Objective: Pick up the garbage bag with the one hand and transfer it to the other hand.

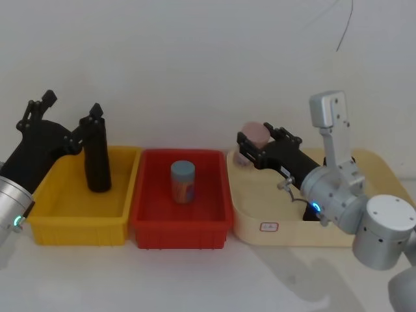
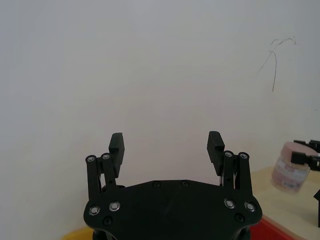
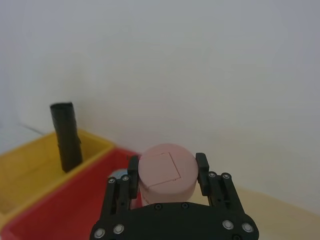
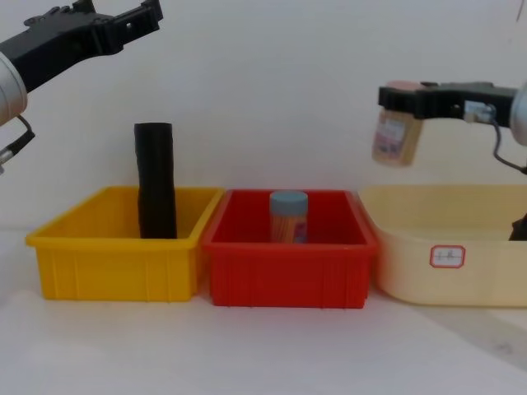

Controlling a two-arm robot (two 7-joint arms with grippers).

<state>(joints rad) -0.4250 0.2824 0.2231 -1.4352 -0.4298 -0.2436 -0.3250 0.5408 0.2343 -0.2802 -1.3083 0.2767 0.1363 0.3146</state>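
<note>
Garbage bag (image 1: 98,156), upright in yellow bin (image 1: 49,224), is being overhung by the nearer, wide-open left claw (image 1: 73,107), while a pink jar (image 1: 251,143) is being held by the right claw (image 1: 257,144).

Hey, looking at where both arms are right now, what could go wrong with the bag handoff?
1. The right claw is shut on a pink-lidded jar held above the beige tray, so it likely can't receive anything until it sets the jar down.
2. The garbage bag stands upright in the yellow bin; the open left claw, hovering above, could tip it on the way in.
</note>
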